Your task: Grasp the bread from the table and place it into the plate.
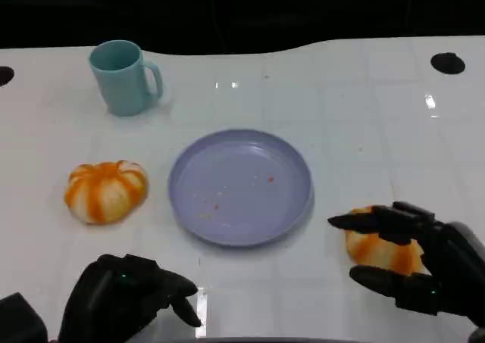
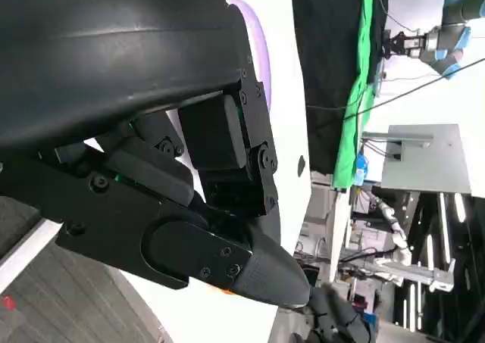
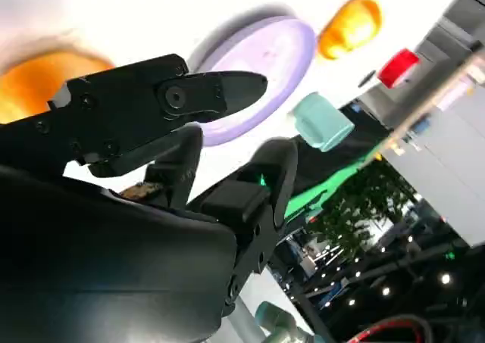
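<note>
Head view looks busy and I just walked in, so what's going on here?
The robot's right hand is at a bread roll on the table, right of the plate. Its fingers are opening above the roll, and they do not grip it. The plate holds only crumbs. The left hand rests near the table's front edge, fingers curled, holding nothing. A second orange-striped bread lies left of the plate, a teal mug behind it.

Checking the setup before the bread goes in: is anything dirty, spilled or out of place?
Only the purple plate: a few small orange and pale crumbs lie scattered on its surface. The teal mug stands upright, and both orange-striped breads look intact.
</note>
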`<control>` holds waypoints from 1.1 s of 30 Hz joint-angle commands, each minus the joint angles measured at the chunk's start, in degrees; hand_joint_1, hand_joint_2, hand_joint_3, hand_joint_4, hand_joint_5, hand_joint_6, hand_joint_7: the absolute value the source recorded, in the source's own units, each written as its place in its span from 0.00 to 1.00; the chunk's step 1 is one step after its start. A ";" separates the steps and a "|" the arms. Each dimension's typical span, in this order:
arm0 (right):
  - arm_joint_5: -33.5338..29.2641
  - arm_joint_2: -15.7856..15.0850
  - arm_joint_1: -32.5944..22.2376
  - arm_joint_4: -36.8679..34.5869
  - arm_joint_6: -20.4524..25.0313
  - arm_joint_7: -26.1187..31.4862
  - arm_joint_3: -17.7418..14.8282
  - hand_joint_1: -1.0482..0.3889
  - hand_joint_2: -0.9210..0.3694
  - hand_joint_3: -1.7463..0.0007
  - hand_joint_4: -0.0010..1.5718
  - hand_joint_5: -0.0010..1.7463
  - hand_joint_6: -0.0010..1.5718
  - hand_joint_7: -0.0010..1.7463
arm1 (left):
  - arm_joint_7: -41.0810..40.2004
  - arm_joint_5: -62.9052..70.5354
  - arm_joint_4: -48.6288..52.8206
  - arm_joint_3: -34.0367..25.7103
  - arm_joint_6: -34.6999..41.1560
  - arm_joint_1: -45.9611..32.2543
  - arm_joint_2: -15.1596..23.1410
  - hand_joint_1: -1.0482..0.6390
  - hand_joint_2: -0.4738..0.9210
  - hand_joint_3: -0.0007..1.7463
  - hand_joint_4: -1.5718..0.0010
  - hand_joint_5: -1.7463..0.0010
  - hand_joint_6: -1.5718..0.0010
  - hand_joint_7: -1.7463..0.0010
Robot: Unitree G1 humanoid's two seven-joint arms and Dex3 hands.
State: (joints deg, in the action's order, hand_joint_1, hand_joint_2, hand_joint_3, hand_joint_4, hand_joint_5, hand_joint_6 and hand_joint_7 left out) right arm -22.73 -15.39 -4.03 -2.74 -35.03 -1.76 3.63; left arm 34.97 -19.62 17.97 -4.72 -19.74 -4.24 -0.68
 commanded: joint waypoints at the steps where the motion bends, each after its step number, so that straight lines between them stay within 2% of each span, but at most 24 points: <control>1: -3.19 -3.12 -0.21 3.09 3.16 -0.07 -1.23 0.33 0.00 0.95 0.08 0.34 0.21 0.12 | -0.22 0.39 0.63 -0.08 -0.79 0.16 0.80 0.04 1.00 0.00 0.27 0.39 0.00 0.99; 6: -6.84 -6.26 -0.61 7.85 8.81 -2.85 -1.22 0.34 0.02 0.99 0.02 0.30 0.18 0.06 | -0.62 0.77 1.45 0.01 -1.13 0.63 0.70 0.03 1.00 0.00 0.27 0.38 0.00 0.99; 11: -9.04 -9.19 -0.88 12.70 14.57 -7.27 -1.10 0.35 0.04 1.00 0.00 0.26 0.17 0.03 | -0.67 1.09 1.58 0.18 -1.39 0.85 0.37 0.04 1.00 0.00 0.27 0.38 0.00 0.99; 20: -12.55 -11.51 0.05 16.18 22.39 -13.13 1.33 0.39 0.05 1.00 0.02 0.25 0.19 0.02 | -1.34 1.23 1.24 0.49 -1.14 0.84 -0.16 0.03 1.00 0.00 0.28 0.38 0.00 0.99; 24: -14.61 -12.04 1.41 14.51 23.56 -13.16 2.82 0.39 0.06 1.00 0.03 0.25 0.20 0.02 | -1.65 1.25 1.07 0.71 -1.09 0.77 -0.39 0.03 1.00 0.00 0.28 0.38 0.01 0.99; 33: -17.99 -11.81 5.41 6.07 22.56 -8.05 5.85 0.40 0.05 0.99 0.07 0.25 0.23 0.01 | -2.38 1.69 0.65 1.09 -0.88 0.58 -0.57 0.03 1.00 0.00 0.28 0.38 0.00 0.99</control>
State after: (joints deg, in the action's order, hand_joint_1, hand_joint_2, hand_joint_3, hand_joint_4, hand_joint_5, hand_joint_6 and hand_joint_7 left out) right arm -39.87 -26.47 0.14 5.50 -12.41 -11.25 8.66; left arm 33.40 -18.37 19.12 -3.71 -20.63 -3.36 -1.82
